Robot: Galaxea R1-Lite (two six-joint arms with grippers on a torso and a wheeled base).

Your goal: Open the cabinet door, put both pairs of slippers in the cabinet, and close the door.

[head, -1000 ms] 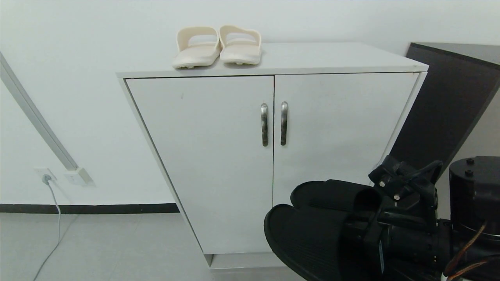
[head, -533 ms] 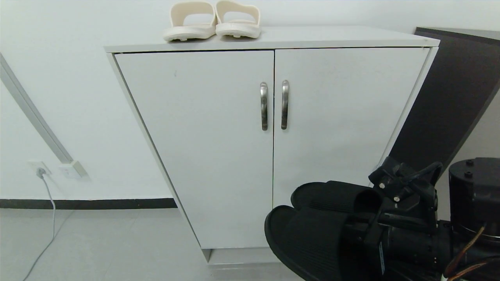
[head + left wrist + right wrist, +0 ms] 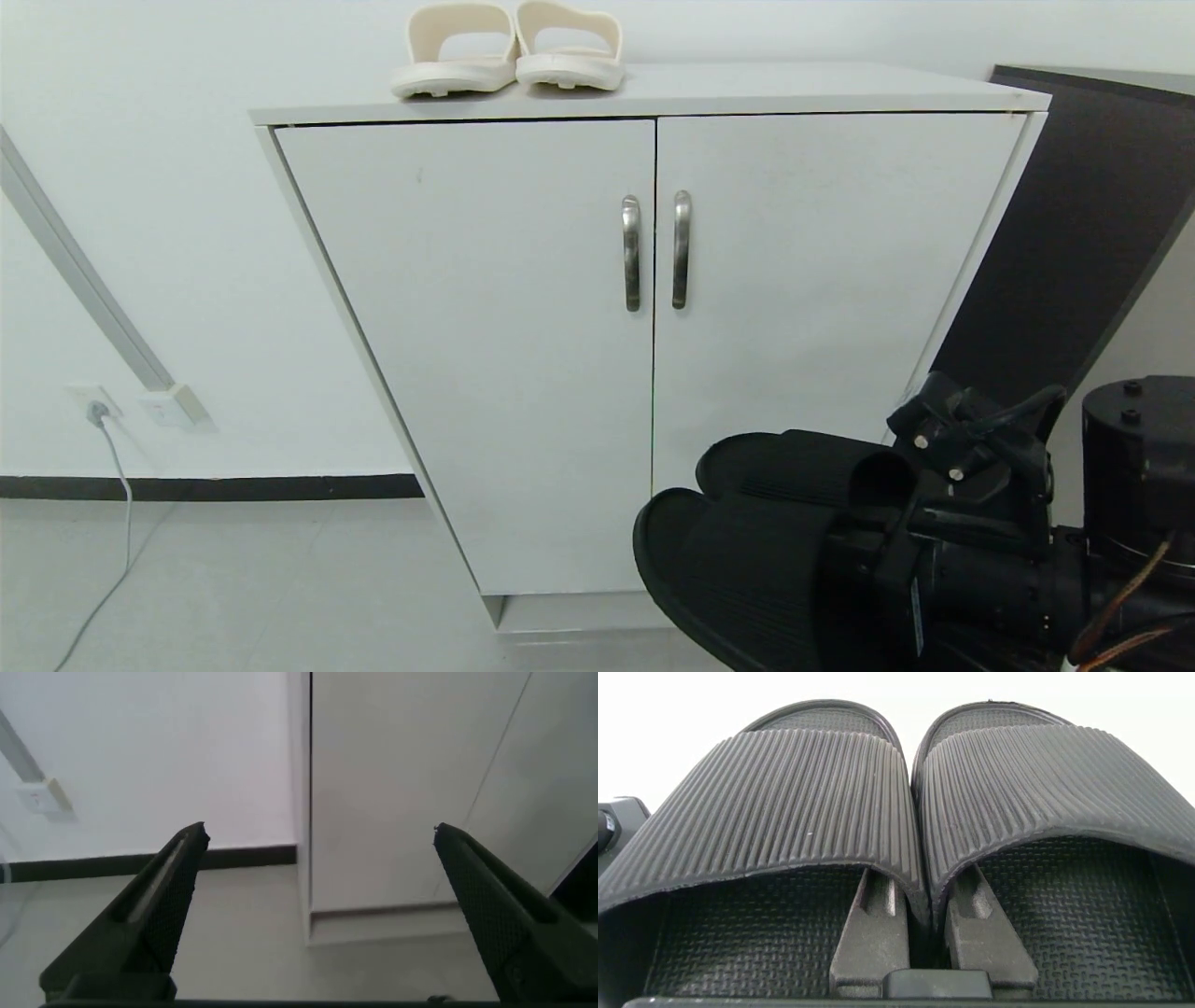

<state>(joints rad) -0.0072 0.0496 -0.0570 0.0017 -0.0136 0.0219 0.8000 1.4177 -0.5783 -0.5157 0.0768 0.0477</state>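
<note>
A white two-door cabinet [image 3: 523,373] stands against the wall with both doors closed and two metal handles [image 3: 632,253] at the centre seam. A cream pair of slippers [image 3: 509,51] rests on its top, toward the left. My right gripper [image 3: 920,938] is low at the right, in front of the right door, shut on the black pair of slippers [image 3: 747,551], one finger [image 3: 868,938] inside each strap, pinching the inner edges together. My left gripper [image 3: 318,835] is open and holds nothing; beyond it are the cabinet's left corner [image 3: 308,812] and the floor.
A dark panel [image 3: 1074,243] leans at the cabinet's right side. A wall socket [image 3: 93,403] with a cable and a slanted conduit [image 3: 75,280] are on the wall to the left. Grey floor [image 3: 233,588] lies open to the left of the cabinet.
The head view has shifted, so the cabinet sits higher and nearer than a second ago. My right gripper keeps its hold on the black slippers, almost unmoved.
</note>
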